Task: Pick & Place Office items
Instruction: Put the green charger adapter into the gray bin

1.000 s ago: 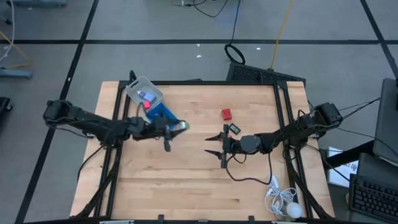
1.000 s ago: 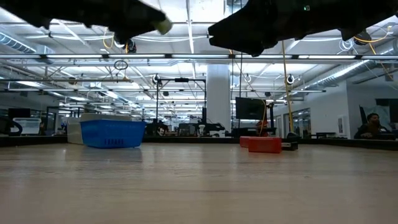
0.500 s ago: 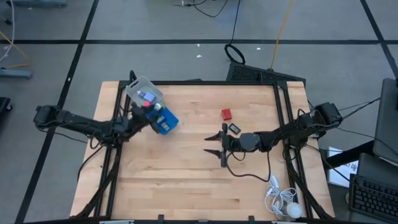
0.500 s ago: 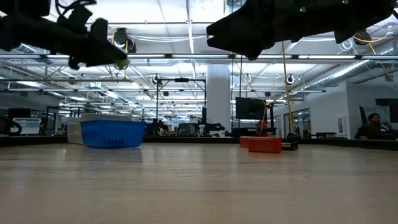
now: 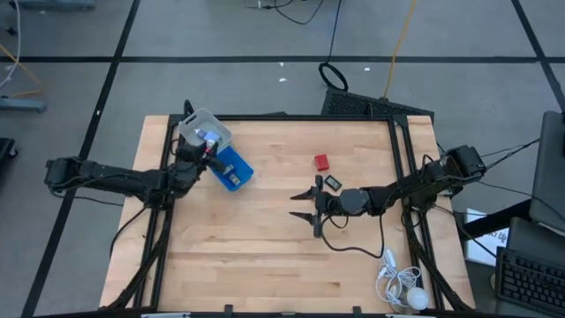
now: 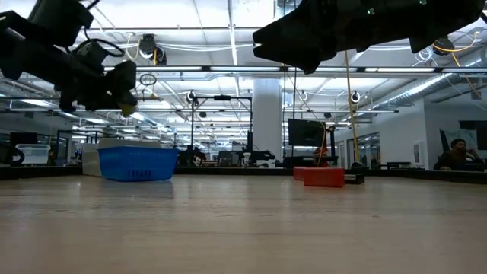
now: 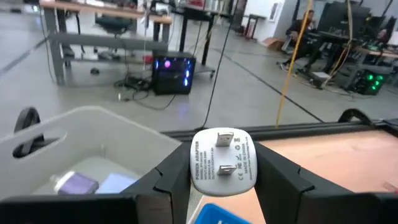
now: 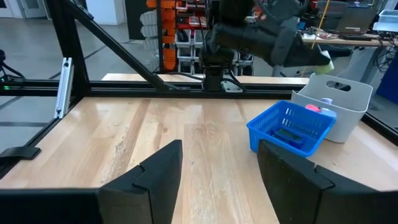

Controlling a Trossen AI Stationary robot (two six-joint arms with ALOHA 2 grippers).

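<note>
My left gripper hangs over the far left of the table, above the clear plastic box and the blue tray. It is shut on a white plug adapter. The box holds small purple and pale pieces. A red block and a dark piece with a pale centre lie flat on the table right of centre. Just near of them my right gripper hovers open above the wood, with nothing between its fingers. My left gripper pinches the plug adapter by its two opposite sides between its two fingers. The face with the metal prongs is turned back toward the wrist. The fingers come roughly level from the table's left side. The adapter is lifted clear, above the box's rim.
A white corded gadget lies at the near right corner. Black frame rails run along the table's left and right sides. Bare wood stretches across the middle and near half.
My left gripper has carried the plug adapter from the table's middle toward the far left, over the blue tray to the clear box. It has sunk a little and rolled about its own line. It has kept its hold.
</note>
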